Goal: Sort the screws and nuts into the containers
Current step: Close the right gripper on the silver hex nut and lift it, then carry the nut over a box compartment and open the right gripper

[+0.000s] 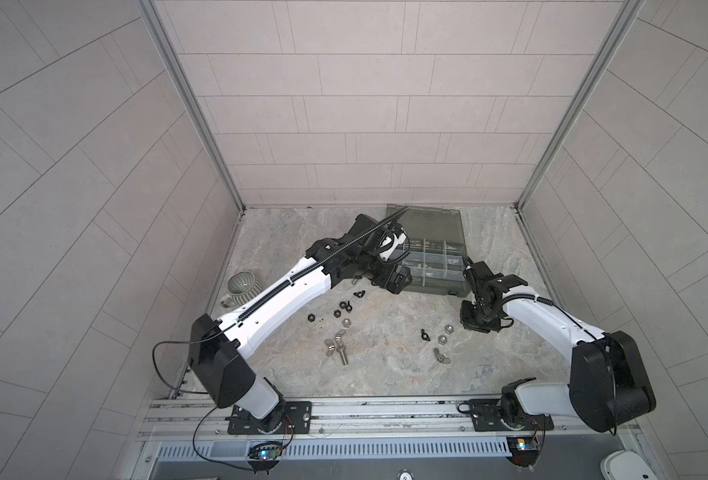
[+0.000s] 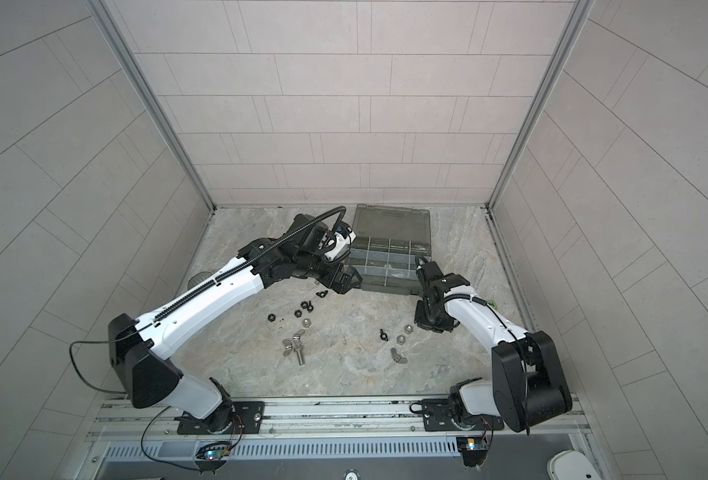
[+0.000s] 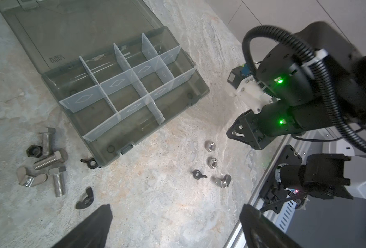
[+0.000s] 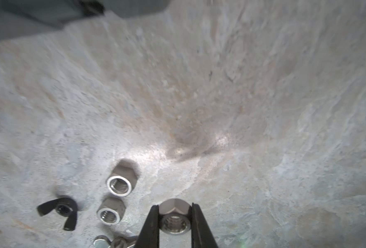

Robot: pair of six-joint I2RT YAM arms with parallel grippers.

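Observation:
My right gripper [image 4: 174,214] is shut on a silver hex nut [image 4: 174,223], which sits between its two black fingers low over the table. Two more silver hex nuts [image 4: 121,182] and a black wing nut [image 4: 61,209] lie beside it. My left gripper [image 3: 175,208] hangs open over bare table near the organizer box [image 3: 134,126], whose containers show nothing inside. Three screws [image 3: 58,182] lie by the box's corner with a black hex nut [image 3: 33,151] and a silver wing nut [image 3: 30,177]. In both top views the box [image 1: 447,286] [image 2: 398,286] stands at the back with its lid open.
A ribbed mug [image 1: 242,286] stands at the left, partly behind my left arm. Loose black nuts [image 1: 337,309] and one screw [image 1: 341,356] lie mid-table. The box's open lid [image 3: 70,28] lies flat behind it. A metal rail [image 1: 344,411] runs along the front edge.

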